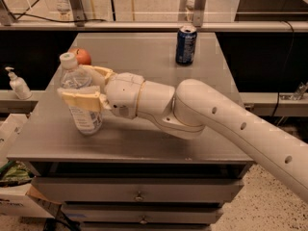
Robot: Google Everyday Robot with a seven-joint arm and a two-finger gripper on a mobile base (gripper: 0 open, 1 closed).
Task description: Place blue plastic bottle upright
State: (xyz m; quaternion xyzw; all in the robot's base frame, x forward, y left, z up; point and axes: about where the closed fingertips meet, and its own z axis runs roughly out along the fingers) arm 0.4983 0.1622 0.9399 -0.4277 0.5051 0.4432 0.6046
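The blue plastic bottle [81,96] is clear with a white cap and a pale printed label. It stands nearly upright on the left part of the grey table [159,138], its base on the surface. My gripper [86,87] reaches in from the right at the end of the white arm. Its cream fingers [82,100] are on either side of the bottle's middle, opening around it.
A dark blue soda can [186,44] stands at the back of the table. An orange-red fruit [82,57] lies just behind the bottle. A small white pump dispenser [18,84] stands on a lower ledge to the left. Drawers sit under the table's front edge.
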